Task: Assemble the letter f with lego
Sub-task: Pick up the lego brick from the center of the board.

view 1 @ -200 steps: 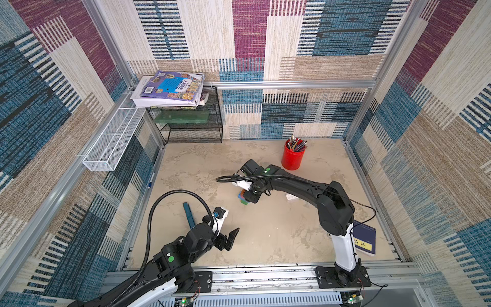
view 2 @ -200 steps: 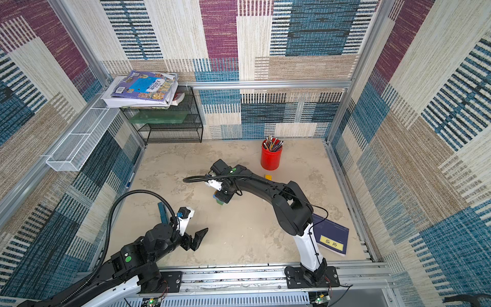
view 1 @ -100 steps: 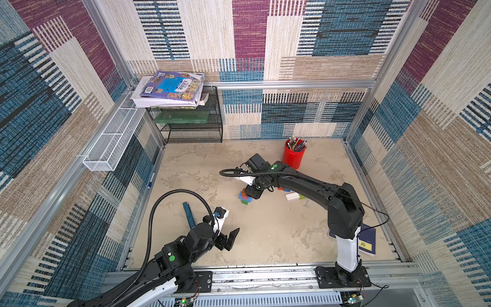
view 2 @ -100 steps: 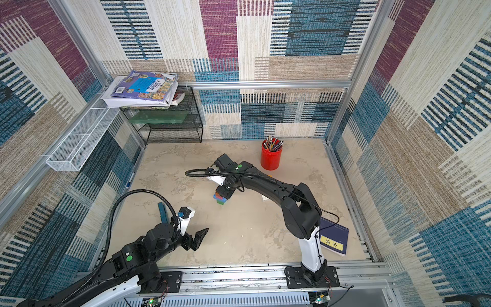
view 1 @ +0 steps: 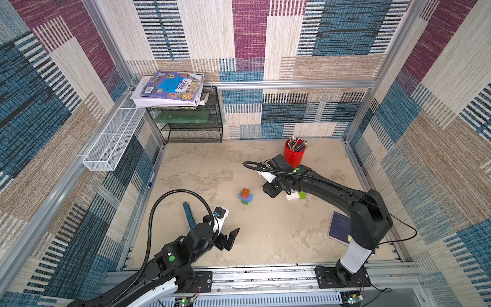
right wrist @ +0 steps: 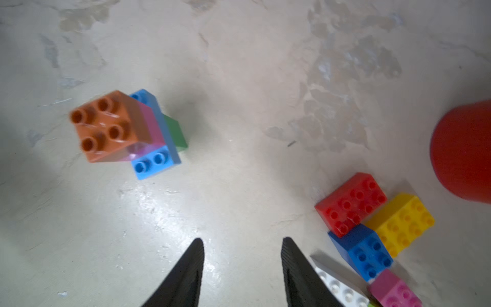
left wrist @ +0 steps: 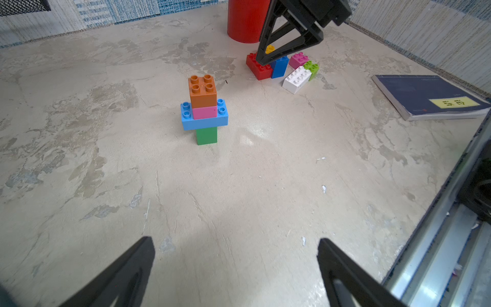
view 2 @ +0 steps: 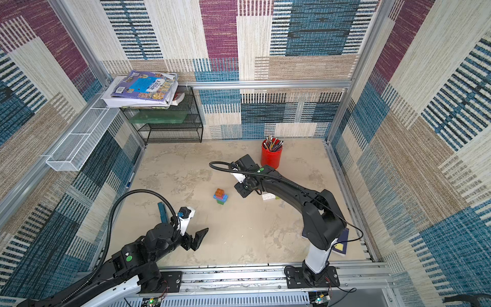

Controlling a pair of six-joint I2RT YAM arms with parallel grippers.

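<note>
In a top view, the empty right gripper (view 1: 271, 192), fingers parted, is hovering nearer the loose studded plastic lego bricks (view 1: 292, 197) at its 3 o'clock than the upright orange-topped brick stack (view 1: 245, 196) at its 9 o'clock.

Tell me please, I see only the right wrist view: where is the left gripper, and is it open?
Observer: The left gripper is open and empty. It hovers well short of the brick stack.
Operator: Is any brick hidden from me beyond the white one?
Observer: Yes, a lime green brick sits right beside the far end of the white brick.
Operator: Is there something else that I should avoid?
Observer: A dark blue notebook lies flat to the right of the white brick, well apart from it.
</note>
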